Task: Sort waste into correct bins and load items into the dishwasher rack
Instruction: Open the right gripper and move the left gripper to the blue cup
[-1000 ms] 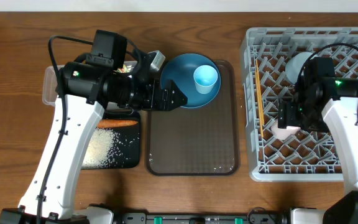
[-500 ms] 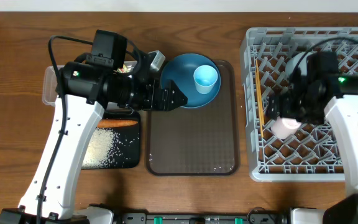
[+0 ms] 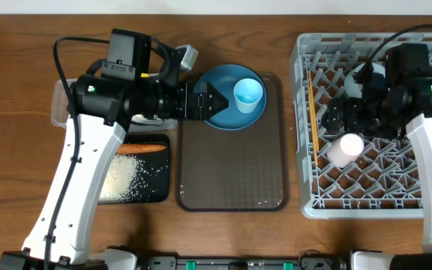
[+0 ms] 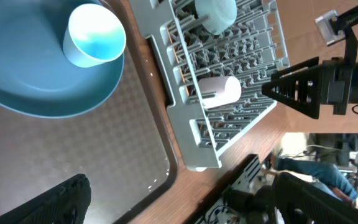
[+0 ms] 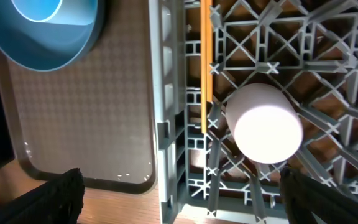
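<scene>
Right jaws have released the pink cup (image 3: 347,148) into the rack (image 3: 366,191) and stand wide, empty; left jaws, equally wide and empty, hover at the plate (image 3: 227,79), likely next.

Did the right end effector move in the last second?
Yes. The right end effector left the pink cup, going toward the far edge of the dishwasher rack.

A wooden table (image 3: 21,225) carries a brown tray (image 3: 231,176) at centre and a grey rack (image 3: 306,204) at 3 o'clock. A black tray (image 3: 163,192) lies at 8 o'clock. A clear tub (image 3: 57,106), partly hidden, sits just beside it at 10 o'clock.
</scene>
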